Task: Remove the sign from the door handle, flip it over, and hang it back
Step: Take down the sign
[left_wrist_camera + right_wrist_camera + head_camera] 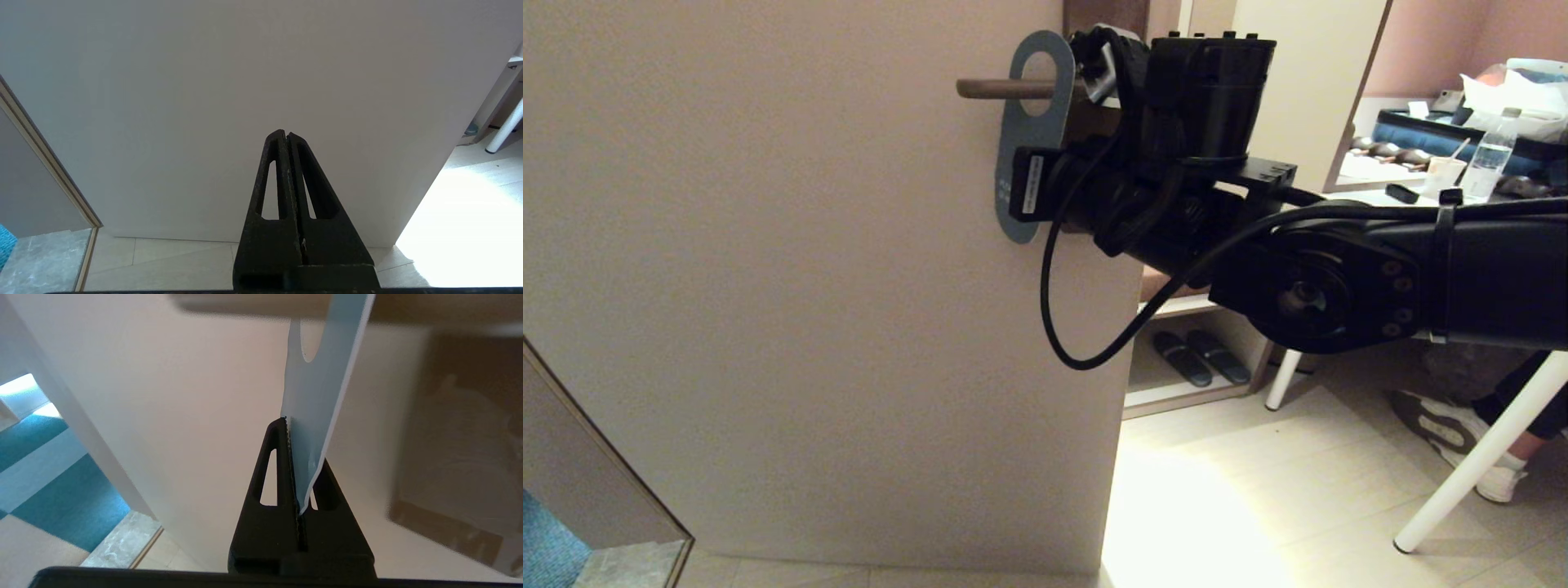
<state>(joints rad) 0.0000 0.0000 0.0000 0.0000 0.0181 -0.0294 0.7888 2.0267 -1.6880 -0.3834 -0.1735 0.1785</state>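
The sign (1024, 139) hangs by its oval hole on the door handle (990, 88), a slim brown lever sticking out from the beige door. Its blue face is turned towards the head camera. My right gripper (1023, 189) reaches in from the right and is shut on the sign's lower part. In the right wrist view the pale blue sign (318, 392) runs from the blurred handle (253, 304) down between the black fingers of the right gripper (291, 426). The brown backplate (457, 457) is beside it. My left gripper (286, 134) is shut and empty, low before the door.
The door (809, 310) stands open, with its edge near the middle of the head view. Beyond it are a low shelf with slippers (1201, 357), a white table leg (1478, 457), a person's shoe (1454, 433) and a water bottle (1490, 167). A framed panel (596, 490) stands at lower left.
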